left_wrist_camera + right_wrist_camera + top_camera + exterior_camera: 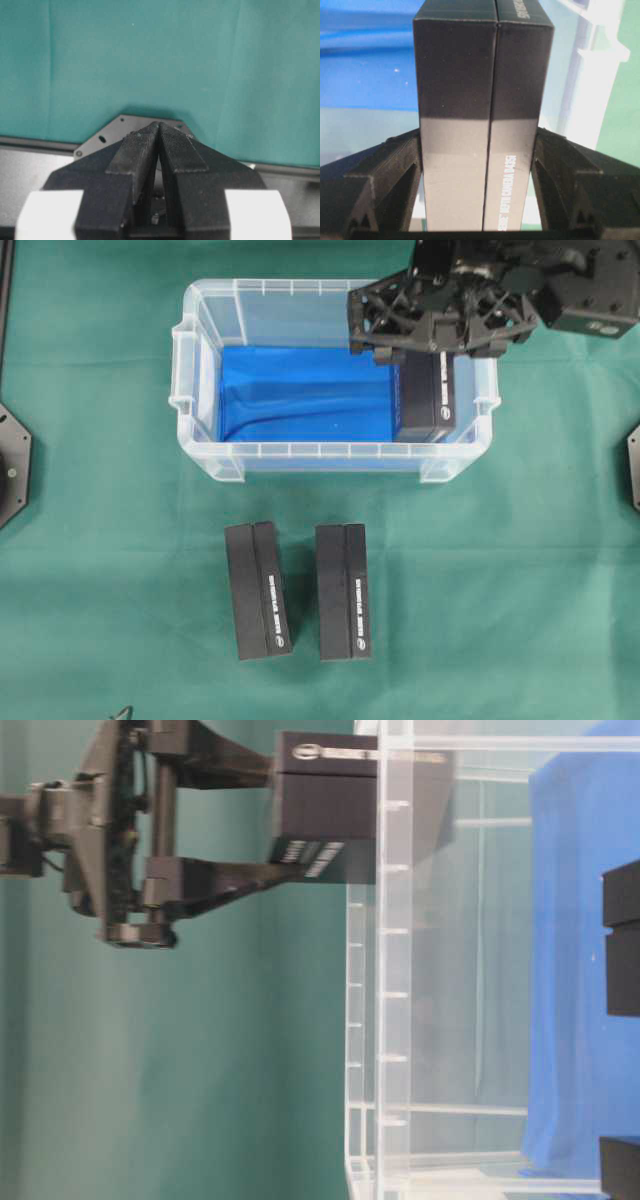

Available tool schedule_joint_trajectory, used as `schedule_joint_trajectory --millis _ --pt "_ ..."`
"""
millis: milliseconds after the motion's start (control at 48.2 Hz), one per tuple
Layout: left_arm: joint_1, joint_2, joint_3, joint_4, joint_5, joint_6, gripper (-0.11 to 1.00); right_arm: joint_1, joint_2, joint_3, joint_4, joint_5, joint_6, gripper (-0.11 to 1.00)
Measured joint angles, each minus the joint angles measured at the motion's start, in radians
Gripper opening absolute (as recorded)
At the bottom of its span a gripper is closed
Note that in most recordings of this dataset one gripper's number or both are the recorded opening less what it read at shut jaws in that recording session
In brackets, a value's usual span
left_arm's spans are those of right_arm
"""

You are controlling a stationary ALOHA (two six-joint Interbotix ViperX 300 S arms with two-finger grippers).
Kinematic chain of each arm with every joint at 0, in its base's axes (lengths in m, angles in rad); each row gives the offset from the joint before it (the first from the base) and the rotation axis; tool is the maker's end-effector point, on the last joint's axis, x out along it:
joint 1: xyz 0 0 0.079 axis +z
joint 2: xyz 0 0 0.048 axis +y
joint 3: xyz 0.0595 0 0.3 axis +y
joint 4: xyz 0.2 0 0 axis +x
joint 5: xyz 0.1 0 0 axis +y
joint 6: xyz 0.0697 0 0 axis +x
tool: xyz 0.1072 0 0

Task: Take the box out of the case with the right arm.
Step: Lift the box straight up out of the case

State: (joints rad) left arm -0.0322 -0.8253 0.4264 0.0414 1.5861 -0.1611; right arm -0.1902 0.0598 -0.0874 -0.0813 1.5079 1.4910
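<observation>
The case (330, 452) is a clear plastic bin with a blue sheet (300, 395) on its bottom, at the back middle of the green cloth. A black box (428, 400) is at the case's right end, with my right gripper (415, 358) shut on it from above. In the table-level view, which is turned on its side, the box (325, 810) hangs off the blue bottom and straddles the case's rim (365, 970). The right wrist view shows the box (480, 100) pressed between both fingers (400, 165). My left gripper (159, 125) is shut and empty above the green cloth.
Two more black boxes (258, 590) (343, 590) lie side by side on the cloth in front of the case. A black mounting plate (12, 465) sits at the left edge and another (633, 468) at the right edge.
</observation>
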Motion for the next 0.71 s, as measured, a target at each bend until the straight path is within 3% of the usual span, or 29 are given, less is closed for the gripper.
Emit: schedule_joint_trajectory --millis 436,705 --pt "0.0 -0.002 0.0 0.0 0.0 0.0 0.0 -0.002 -0.002 -0.17 -0.037 0.156 -0.025 0.65" --pt "0.0 -0.002 0.0 0.0 0.0 0.0 0.0 0.0 0.0 -0.189 -0.052 0.178 -0.023 0.65"
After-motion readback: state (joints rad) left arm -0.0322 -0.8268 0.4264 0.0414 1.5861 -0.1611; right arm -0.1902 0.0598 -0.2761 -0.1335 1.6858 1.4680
